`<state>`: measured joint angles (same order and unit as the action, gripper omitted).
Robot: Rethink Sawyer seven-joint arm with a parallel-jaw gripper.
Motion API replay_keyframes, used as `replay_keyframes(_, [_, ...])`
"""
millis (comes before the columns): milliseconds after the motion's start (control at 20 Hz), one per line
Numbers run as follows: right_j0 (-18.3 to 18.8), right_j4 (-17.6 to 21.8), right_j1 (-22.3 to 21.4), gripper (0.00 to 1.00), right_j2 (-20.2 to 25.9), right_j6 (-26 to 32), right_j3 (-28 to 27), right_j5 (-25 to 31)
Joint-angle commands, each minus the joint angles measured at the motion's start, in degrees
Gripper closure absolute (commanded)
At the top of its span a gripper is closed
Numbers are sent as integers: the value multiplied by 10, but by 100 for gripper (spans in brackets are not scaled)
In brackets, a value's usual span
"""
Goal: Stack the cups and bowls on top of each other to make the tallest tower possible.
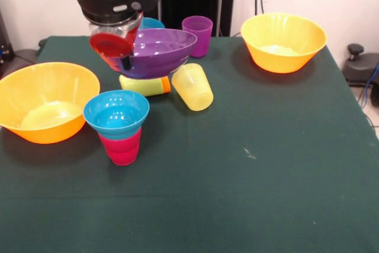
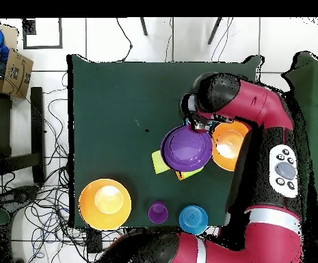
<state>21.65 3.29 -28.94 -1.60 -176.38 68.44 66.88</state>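
Observation:
My gripper [image 1: 121,51] is shut on the left rim of the wide purple bowl [image 1: 160,51] and holds it tilted above the table; the bowl also shows in the overhead view [image 2: 185,147]. Under it lies a lime green cup [image 1: 139,85] with a short orange end [image 1: 166,84], on its side. The yellow cup [image 1: 192,87] lies on its side to its right. A cyan bowl [image 1: 116,112] sits on the upright red cup [image 1: 122,147] as a small tower in front. The purple cup [image 1: 197,35] stands upright behind.
One large orange bowl [image 1: 47,108] sits at the left edge, the other [image 1: 283,41] at the far right. A deeper blue bowl [image 1: 152,23] shows behind the purple bowl. The green table [image 1: 266,176] stretches to the front and right.

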Motion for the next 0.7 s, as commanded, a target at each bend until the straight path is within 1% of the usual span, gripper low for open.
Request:
replay_keyframes(50, [-14, 19, 34, 100, 71, 119, -33, 39])
replay_keyframes(250, [-13, 15, 41, 100, 78, 127, -45, 54])
replay_keyframes(450, [-6, 6, 45, 100, 92, 137, -73, 105])
replay_keyframes(700, [2, -1, 36, 100, 108, 145, -93, 156])
